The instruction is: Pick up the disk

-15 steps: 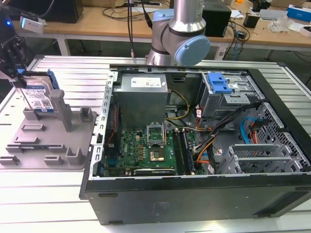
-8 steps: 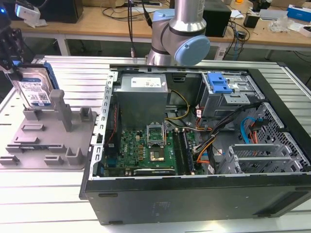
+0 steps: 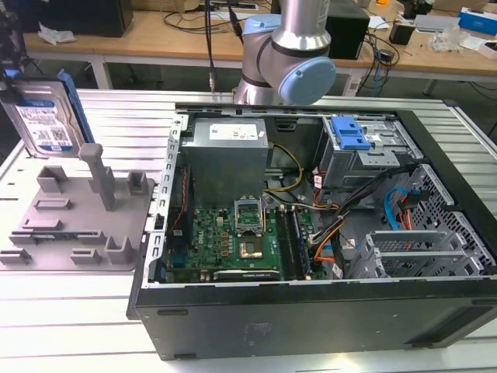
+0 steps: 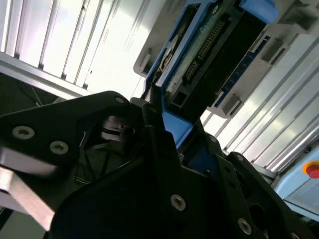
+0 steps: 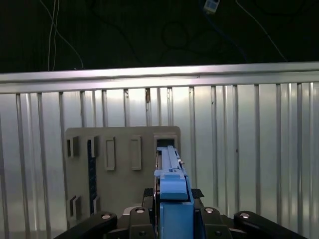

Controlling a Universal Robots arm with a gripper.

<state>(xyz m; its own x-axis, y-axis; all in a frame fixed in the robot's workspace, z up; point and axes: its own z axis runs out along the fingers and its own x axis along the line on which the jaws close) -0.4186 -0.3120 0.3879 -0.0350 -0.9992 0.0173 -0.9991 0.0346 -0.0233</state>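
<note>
Clearly the gripper [image 5: 172,219] is clamped on the disk [image 5: 172,184]: in the first wrist view its black fingers [image 5: 137,216] sit on either side of the blue side rail, edge-on to the camera. In the second wrist view the disk [image 4: 209,55] runs up out of the gripper [image 4: 172,134], circuit-board side and connector pins showing, blue rails along both edges.

Beyond it lies the grey plastic fixture [image 5: 122,169], flat on the ribbed aluminium desk [image 5: 249,149], with the disk up off it. In the exterior view the disk [image 3: 43,116] hangs upright at the exterior view's left, label facing the camera, above the fixture [image 3: 70,221] and beside its tall post [image 3: 97,175]. Further to the exterior view's right sits the open PC case [image 3: 311,233] with the blue-latched drive cage [image 3: 353,144], and behind it the arm [image 3: 287,54].

Risks, as a judgement: the hold looks to be near one end, so the disk could pivot or slip in a fast swing; moving sideways while low could knock it against the tall post.
</note>
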